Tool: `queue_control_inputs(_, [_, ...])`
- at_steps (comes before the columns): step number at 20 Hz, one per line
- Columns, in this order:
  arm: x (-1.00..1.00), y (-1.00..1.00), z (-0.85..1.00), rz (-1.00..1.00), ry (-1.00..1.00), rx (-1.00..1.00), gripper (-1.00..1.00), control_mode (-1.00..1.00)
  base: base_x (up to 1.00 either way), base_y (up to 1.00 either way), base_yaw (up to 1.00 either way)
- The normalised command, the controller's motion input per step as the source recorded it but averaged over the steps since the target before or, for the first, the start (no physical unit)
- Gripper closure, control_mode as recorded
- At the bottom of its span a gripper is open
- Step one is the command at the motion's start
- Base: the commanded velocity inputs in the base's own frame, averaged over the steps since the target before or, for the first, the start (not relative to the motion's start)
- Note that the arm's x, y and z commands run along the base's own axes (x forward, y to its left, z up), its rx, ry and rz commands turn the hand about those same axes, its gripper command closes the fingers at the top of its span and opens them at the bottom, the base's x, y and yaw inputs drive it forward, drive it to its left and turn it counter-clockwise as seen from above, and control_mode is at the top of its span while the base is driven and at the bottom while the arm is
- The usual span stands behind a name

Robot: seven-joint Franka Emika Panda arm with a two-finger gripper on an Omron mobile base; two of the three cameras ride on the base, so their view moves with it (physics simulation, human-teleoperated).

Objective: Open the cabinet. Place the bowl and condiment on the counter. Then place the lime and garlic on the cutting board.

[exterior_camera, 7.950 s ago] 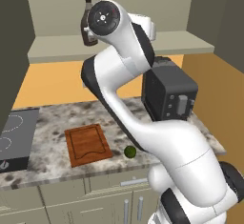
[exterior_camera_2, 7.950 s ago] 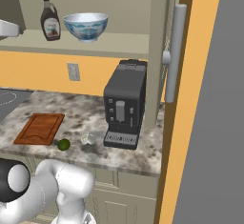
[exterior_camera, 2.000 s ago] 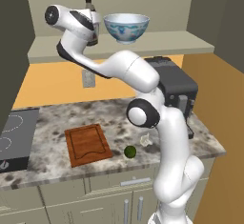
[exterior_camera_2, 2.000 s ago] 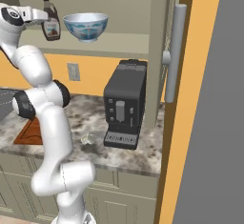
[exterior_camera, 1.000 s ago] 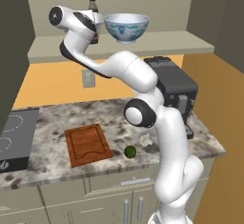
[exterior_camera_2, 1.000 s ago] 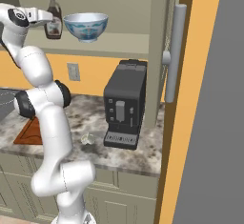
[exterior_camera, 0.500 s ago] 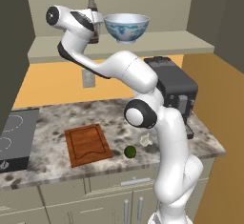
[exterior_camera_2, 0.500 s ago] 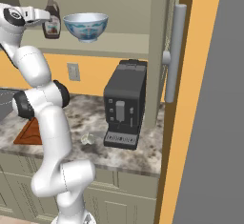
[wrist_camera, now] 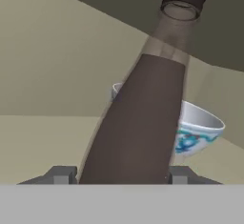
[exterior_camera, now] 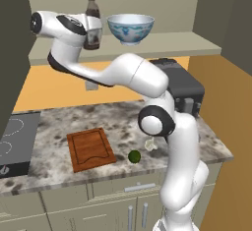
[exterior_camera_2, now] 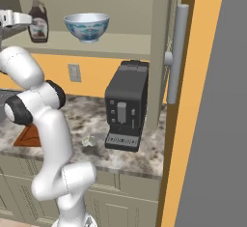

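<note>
- Gripper [wrist_camera: 116, 173] sits closed on the condiment [exterior_camera: 92, 31], one finger at each side of the bottle's body.
- Condiment is held upright just off the open cabinet [exterior_camera: 167, 45] shelf, beside the bowl [exterior_camera: 130, 28].
- Lime [exterior_camera: 134, 156] and garlic [exterior_camera: 150, 145] lie on the bench [exterior_camera: 54, 122], near the cutting board [exterior_camera: 90, 149].

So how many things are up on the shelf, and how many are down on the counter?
On the shelf: 1, the bowl
In the gripper: 1, the dark bottle
On the counter: 4, the cutting board, the lime, the garlic and the coffee machine
Total: 6
</note>
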Motion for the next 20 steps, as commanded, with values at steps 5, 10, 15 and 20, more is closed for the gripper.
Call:
queue_control_inputs(5, [-1.0, -0.36, 0.02, -0.02, -0.03, 0.0, 1.0, -1.0, 0.0, 0.0, 0.0])
queue_control_inputs(10, [-1.0, -0.83, -0.02, 0.0, -0.14, 0.01, 1.0, -1.0, 0.0, 0.0, 0.0])
queue_control_inputs(15, [-1.0, -0.6, -0.22, 0.0, -0.18, 0.0, 1.0, -1.0, 0.0, 0.0, 0.0])
queue_control_inputs(20, [-1.0, -0.14, 0.0, 0.0, -0.12, 0.0, 1.0, -1.0, 0.0, 0.0, 0.0])
